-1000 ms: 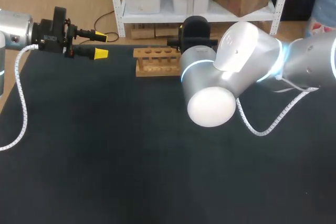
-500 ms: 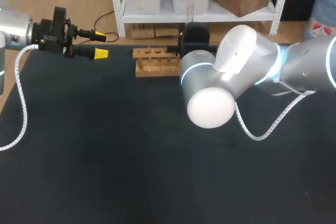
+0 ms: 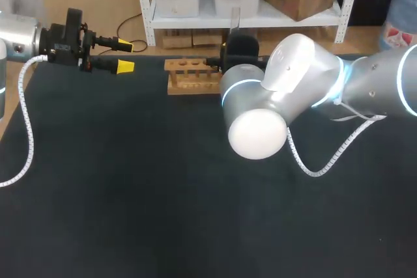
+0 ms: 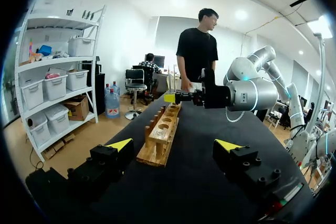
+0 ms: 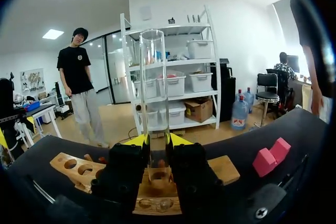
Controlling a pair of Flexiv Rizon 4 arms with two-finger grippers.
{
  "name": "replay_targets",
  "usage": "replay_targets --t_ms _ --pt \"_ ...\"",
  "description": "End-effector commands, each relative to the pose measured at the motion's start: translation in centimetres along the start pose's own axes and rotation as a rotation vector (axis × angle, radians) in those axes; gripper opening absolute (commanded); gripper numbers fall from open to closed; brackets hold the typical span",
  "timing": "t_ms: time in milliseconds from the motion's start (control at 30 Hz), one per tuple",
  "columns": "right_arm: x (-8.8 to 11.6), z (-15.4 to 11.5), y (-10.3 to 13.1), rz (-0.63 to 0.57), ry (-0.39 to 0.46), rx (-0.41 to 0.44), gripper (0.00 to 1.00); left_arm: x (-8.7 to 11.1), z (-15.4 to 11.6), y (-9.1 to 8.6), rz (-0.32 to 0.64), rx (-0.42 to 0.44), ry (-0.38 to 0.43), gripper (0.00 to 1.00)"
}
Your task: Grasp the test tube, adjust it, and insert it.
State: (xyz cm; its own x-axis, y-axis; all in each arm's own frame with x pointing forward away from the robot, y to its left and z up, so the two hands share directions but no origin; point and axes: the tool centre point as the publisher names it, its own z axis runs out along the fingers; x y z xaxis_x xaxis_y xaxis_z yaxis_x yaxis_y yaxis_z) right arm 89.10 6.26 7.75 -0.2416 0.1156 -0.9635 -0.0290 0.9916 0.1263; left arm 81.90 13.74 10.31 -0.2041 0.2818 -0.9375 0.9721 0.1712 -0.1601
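Right pincer (image 5: pixel 157 141) is clamping the single test tube (image 5: pixel 153 93) near its lower end, fingers narrowly spread. The tube is standing upright, long axis vertical, open end up, directly over the one wooden rack (image 5: pixel 73 167). Left pincer (image 3: pixel 124 56) is hanging wide open and empty over the tabletop's (image 3: pixel 130 193) far left edge.

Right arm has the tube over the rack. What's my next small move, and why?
Probably ease the right gripper straight down a little. The test tube stands upright between its fingers, and its lower end seems to sit right over a hole in the wooden rack. No sideways correction looks needed. Release only once it seats.
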Motion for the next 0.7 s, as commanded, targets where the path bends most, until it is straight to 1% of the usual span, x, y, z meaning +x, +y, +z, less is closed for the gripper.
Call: replay_targets --t_ms 33,67,100,133,233,267,300,333,367,433,467,500,533,600,633,700 --pt "0.2 0.0 0.3 0.002 0.005 0.000 0.18 0.1 0.0 0.0 0.002 0.000 -0.001 1.00" --pt "0.3 0.0 0.3 0.002 0.006 0.000 0.27 0.1 0.0 0.0 0.002 0.000 -0.001 1.00" --pt "0.3 -0.1 0.3 0.002 0.008 0.001 0.31 0.1 0.0 0.0 0.002 0.000 -0.001 1.00" --pt "0.3 -0.1 0.3 0.003 0.009 0.002 0.41 0.1 0.0 0.0 0.002 0.000 -0.001 1.00" --pt "0.3 -0.2 0.3 0.006 0.012 0.004 0.47 0.1 0.0 0.0 0.002 0.000 -0.001 1.00" --pt "0.3 -0.2 0.3 0.007 0.012 0.005 0.51 0.1 0.0 0.0 0.002 0.000 -0.001 1.00" --pt "0.3 -0.2 0.3 0.008 0.012 0.005 0.62 0.1 0.0 0.0 0.002 0.000 -0.001 1.00" --pt "0.3 -0.2 0.3 0.010 0.011 0.006 0.58 0.1 0.0 0.0 0.002 0.000 -0.001 1.00" --pt "0.2 -0.3 0.3 0.011 0.010 0.006 0.58 0.1 0.0 0.0 0.002 0.000 -0.001 1.00" --pt "0.1 -0.3 0.4 0.014 0.008 0.008 0.66 0.1 0.0 0.0 0.002 0.000 -0.001 1.00" --pt "0.1 -0.3 0.4 0.014 0.007 0.010 0.73 0.1 0.0 0.0 0.002 0.000 -0.001 1.00" --pt "-0.1 -0.3 0.4 0.014 0.006 0.012 0.90 0.1 0.0 0.0 0.002 0.000 -0.001 1.00" --pt "-0.2 -0.3 0.4 0.015 0.003 0.013 0.93 0.1 0.0 0.0 0.002 0.000 -0.001 1.00" --pt "-0.6 -0.4 0.3 0.015 -0.005 0.015 0.95 0.1 0.0 0.0 0.002 0.000 -0.001 1.00" --pt "-0.8 -0.5 0.2 0.015 -0.008 0.016 1.00 0.1 0.0 0.0 0.002 0.000 -0.001 1.00" --pt "-1.2 -0.7 0.1 0.010 -0.012 0.016 1.00 0.1 0.0 0.0 0.002 0.000 -0.001 1.00"
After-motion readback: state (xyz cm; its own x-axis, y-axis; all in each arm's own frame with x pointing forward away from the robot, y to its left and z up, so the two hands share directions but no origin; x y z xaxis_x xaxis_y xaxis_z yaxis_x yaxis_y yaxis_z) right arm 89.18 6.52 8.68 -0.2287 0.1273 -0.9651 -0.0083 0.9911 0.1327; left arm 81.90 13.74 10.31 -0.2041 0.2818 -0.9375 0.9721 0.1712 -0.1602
